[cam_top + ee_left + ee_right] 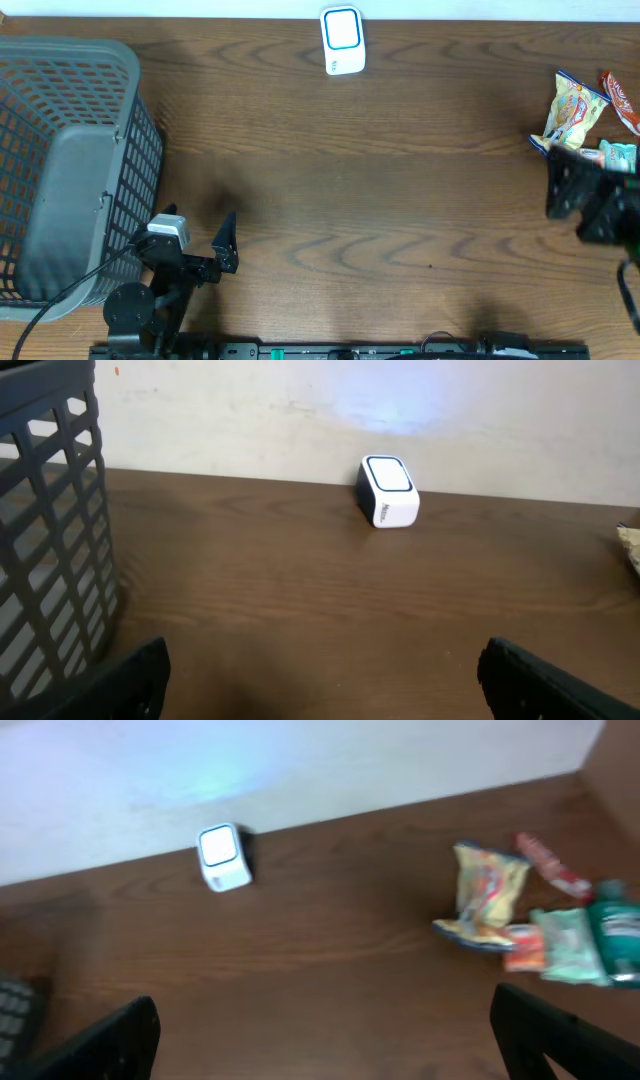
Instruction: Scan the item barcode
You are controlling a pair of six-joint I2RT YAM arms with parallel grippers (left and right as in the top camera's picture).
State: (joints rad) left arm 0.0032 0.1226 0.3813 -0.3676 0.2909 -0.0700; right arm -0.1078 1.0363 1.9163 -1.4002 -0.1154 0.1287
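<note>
A white barcode scanner [342,40] [388,491] [223,857] with a blue-rimmed face stands at the table's far edge. Several snack items lie at the far right: a yellow bag [572,110] [487,890], a red packet [622,100] [548,865] and a teal pack [615,155] [570,945]. My right gripper [585,185] [325,1040] hovers just in front of that pile, open and empty. My left gripper [195,238] [322,680] hovers well above the table near the front left, open, with only bare table between its fingers.
A large grey mesh basket [60,160] [50,510] fills the left side, right beside my left arm. A pale wall runs behind the table's far edge. Brown wood tabletop [380,210] stretches between the two arms.
</note>
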